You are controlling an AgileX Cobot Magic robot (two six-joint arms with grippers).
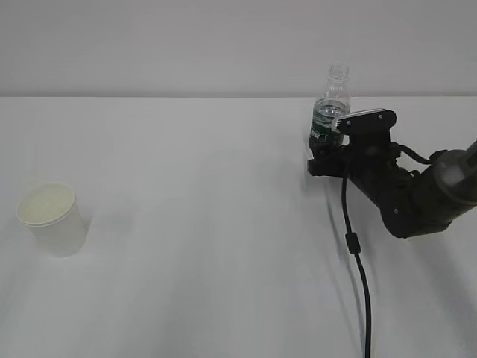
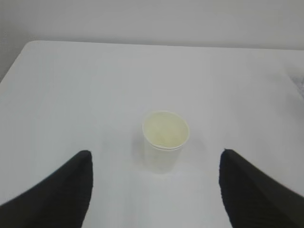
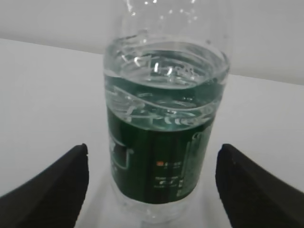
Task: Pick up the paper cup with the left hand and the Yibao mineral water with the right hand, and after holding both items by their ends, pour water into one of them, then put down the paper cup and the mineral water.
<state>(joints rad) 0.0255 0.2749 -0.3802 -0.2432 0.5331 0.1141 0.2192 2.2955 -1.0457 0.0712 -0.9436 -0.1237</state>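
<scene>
The white table carries everything. On it, far right of the paper cup, the right hand is low at the Yibao mineral water, likely lined up for a grab: jaws spread wide, bottle upright between them, untouched. The left hand is likewise released, with the cup standing ahead of its fingers, centred between them but beyond their tips.

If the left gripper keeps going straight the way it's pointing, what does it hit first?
Probably the paper cup, standing upright on the table ahead, centred between the open left gripper's fingers; nothing else shows in that line.
</scene>
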